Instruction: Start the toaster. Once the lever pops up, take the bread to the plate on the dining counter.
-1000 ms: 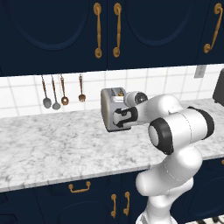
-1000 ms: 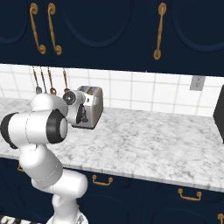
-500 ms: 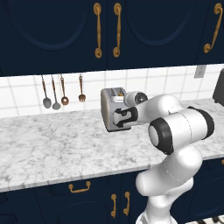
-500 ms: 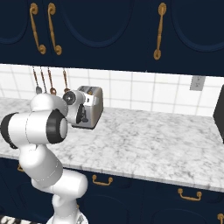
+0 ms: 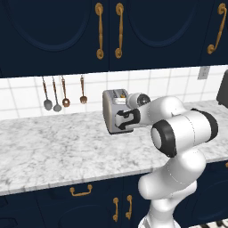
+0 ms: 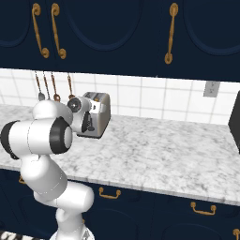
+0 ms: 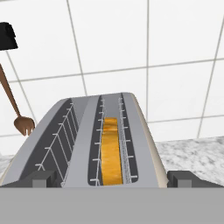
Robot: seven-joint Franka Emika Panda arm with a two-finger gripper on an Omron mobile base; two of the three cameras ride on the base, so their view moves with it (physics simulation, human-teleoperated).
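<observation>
Fingers [image 7: 112,180] spread wide, nothing held; one dark tip low at each side of the hand view, w/ the toaster [image 7: 87,144] top between and just beyond them. Toaster sits on the marble worktop [image 5: 53,151], back near the white tile wall [image 7: 175,52]. Two slots run away from the fingers: the slot nearer the right tip holds the bread [image 7: 110,151], golden-orange, standing on edge, sunk down in the wire guides; the slot toward the left tip is bare wire. Lever can't be made out in any view.

In left base view the hand [image 5: 127,119] is right at the toaster's [image 5: 116,111] front face, arm covering the right part of it; whether it touches, can't tell. Right base view same: hand [image 6: 86,121] against the toaster [image 6: 96,115] front, silver body sticking out behind it.

Beyond the fingers, up-left, a brown wooden fork [image 7: 17,109] hangs on the wall. Base views show a row of utensils [image 5: 62,93] hung on the tile, off to the toaster's left. Navy upper cabinets [image 5: 111,31] w/ gold handles above, navy drawers under the worktop edge. Wall outlet [image 6: 211,88] on the tile well off to the right of the toaster.
</observation>
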